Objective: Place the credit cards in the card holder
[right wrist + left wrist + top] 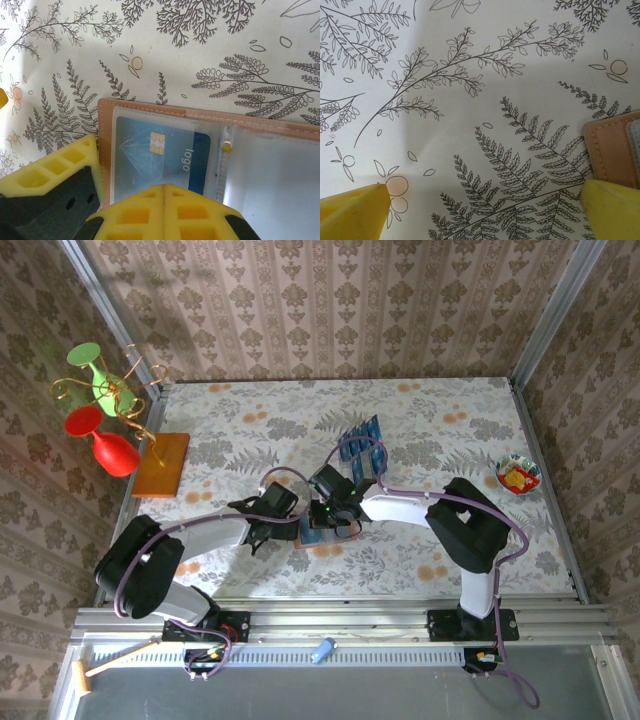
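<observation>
"What's in the card holder?"
"One blue card, in a clear pocket. More credit cards lie farther back. The little bowl has yellow and red bits."
"And the table?"
"Flowery cloth, patterned walls. The right claw, pinched together, is over the card holder. The left claw, wide apart, is beside its edge."

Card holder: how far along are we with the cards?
Done: one blue card lies mostly inside a clear pocket of the card holder. In hand: the shut right gripper sits over that card's edge; the open left gripper hovers beside the holder. Left: the fanned credit cards on the table.
</observation>
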`<state>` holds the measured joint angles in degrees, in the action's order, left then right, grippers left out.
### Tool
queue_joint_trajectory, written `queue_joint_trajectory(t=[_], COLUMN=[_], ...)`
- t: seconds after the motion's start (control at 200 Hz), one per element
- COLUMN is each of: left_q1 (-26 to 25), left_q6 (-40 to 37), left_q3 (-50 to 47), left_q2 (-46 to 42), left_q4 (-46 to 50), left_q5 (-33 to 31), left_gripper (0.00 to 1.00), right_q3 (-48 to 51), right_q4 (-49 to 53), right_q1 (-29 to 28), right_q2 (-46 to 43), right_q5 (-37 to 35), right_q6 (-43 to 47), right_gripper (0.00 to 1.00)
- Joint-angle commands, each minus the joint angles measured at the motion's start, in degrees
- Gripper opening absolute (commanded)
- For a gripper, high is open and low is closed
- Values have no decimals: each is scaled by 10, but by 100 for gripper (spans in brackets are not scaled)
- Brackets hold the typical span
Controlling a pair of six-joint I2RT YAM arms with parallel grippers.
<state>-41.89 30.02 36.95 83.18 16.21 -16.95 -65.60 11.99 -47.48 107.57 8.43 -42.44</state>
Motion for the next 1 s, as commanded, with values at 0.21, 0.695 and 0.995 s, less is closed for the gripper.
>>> queue_joint_trajectory(t=[0.21,0.695,0.995], left_q1=[26,44,48], left_q6=[-17,-23,-28], left_q3=[10,4,5], left_q2=[-40,-51,-51], left_q4=[38,43,42], left_q5=[-6,-2,0], left_gripper=[100,100,100], right_q3=[36,61,41], right_q4=[18,-15,-37], right_q1=[17,7,-7], right_q2=[-50,-28,-3], right_q5=[-21,-16,2], right_q6=[4,-16,-39], right_gripper=[7,7,6])
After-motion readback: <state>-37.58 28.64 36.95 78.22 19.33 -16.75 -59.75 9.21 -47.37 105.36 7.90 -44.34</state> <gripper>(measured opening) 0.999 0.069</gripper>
